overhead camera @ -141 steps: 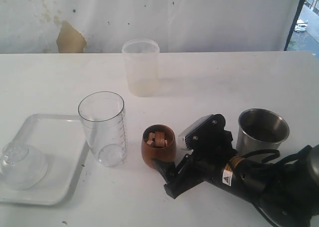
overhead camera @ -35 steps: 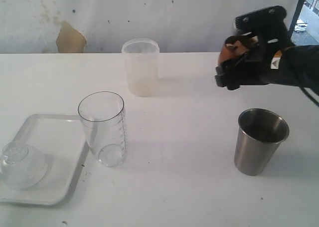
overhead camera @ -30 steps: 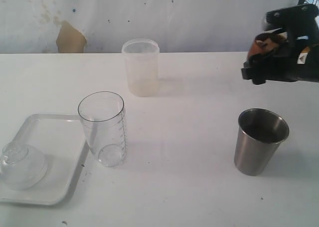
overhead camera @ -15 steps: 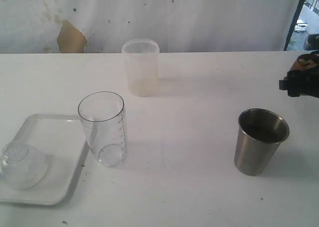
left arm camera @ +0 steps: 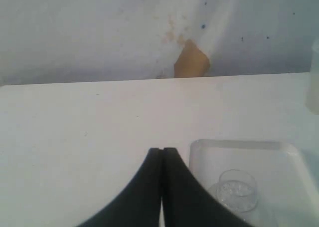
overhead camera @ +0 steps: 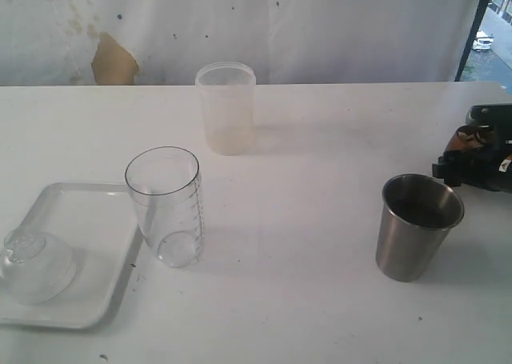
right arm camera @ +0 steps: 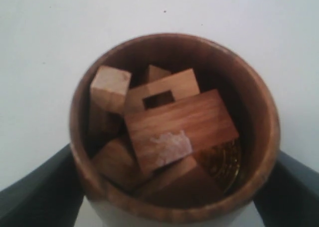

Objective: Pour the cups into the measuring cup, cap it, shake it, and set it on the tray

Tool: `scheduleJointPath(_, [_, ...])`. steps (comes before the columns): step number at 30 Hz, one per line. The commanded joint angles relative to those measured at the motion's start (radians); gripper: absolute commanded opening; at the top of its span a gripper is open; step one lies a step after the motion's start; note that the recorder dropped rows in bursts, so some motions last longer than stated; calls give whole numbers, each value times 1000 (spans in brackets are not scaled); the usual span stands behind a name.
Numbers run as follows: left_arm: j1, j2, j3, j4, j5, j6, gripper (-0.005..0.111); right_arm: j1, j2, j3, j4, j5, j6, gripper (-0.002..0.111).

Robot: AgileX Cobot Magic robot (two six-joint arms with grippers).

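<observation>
My right gripper [overhead camera: 480, 158] sits at the far right edge of the table, shut on the brown wooden cup [overhead camera: 462, 141]. The right wrist view is filled by the wooden cup [right arm camera: 172, 122], upright with several wooden blocks [right arm camera: 179, 124] inside and dark fingers [right arm camera: 30, 192] on both sides. The steel cup [overhead camera: 419, 225] stands just in front of that gripper. The clear measuring cup [overhead camera: 166, 206] stands left of centre beside the white tray [overhead camera: 88, 300]. At the back stands the frosted tumbler [overhead camera: 226, 108]. My left gripper [left arm camera: 162, 152] is shut on nothing, hovering near the tray [left arm camera: 239, 145].
A clear domed lid [overhead camera: 30, 264] lies on the tray's left part, also seen as the lid [left arm camera: 234, 189] in the left wrist view. A white sheet with a brown patch [overhead camera: 112, 60] hangs behind the table. A window opening [overhead camera: 496, 28] is at the top right.
The right gripper, carrying the wooden cup, has swung from above the table's right middle out to the far right edge and come down lower. Everything else stayed put.
</observation>
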Motion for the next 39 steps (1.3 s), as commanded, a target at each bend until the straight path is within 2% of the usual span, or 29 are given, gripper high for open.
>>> scheduleJointPath(1, [-5, -4, 3, -7, -5, 0, 0, -6, 14, -10, -11, 26, -10, 0])
scheduleJointPath(5, [-5, -4, 3, -7, -5, 0, 0, -6, 12, -10, -11, 26, -10, 1])
scheduleJointPath(8, [-5, -4, 3, -7, -5, 0, 0, -6, 12, -10, -18, 37, -10, 10])
scheduleJointPath(11, [-5, -4, 3, -7, -5, 0, 0, -6, 12, -4, -39, 40, -10, 31])
scheduleJointPath(15, [-5, -4, 3, -7, -5, 0, 0, -6, 12, -2, -37, 44, -2, 69])
scheduleJointPath(18, [-5, -4, 3, -7, -5, 0, 0, -6, 12, -2, -37, 54, -2, 84])
scheduleJointPath(26, [-5, -4, 3, -7, -5, 0, 0, -6, 12, 3, -33, 51, -2, 86])
scheduleJointPath(33, [-5, -4, 3, -7, -5, 0, 0, -10, 30, 146, 72, -395, -57, 86])
scheduleJointPath(39, [-5, -4, 3, -7, -5, 0, 0, -10, 68, 164, 158, -479, -83, 86])
